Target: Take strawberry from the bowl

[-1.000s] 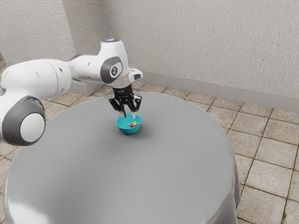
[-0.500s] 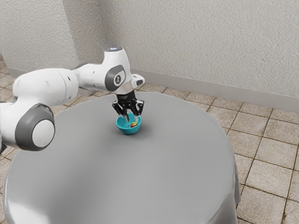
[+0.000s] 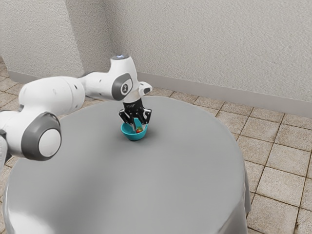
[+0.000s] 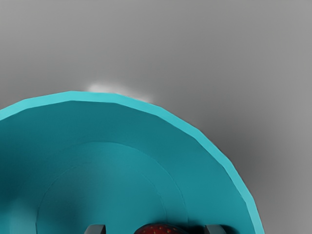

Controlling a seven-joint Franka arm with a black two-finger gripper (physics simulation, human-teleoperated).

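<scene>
My gripper (image 3: pixel 139 127) reaches into the bowl (image 3: pixel 132 137), fingers spread, with the strawberry (image 4: pixel 160 229) between them, toward three o'clock inside the bowl in the exterior view. There my fingers partly hide the rim at twelve; the wrist view crops berry and bowl.

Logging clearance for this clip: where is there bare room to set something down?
Bare: the grey table between the blue bowl and the exterior view's lower edge, also from the bowl to the rim at that view's right. Crowded: inside the bowl, where the open jaws straddle the strawberry.
</scene>
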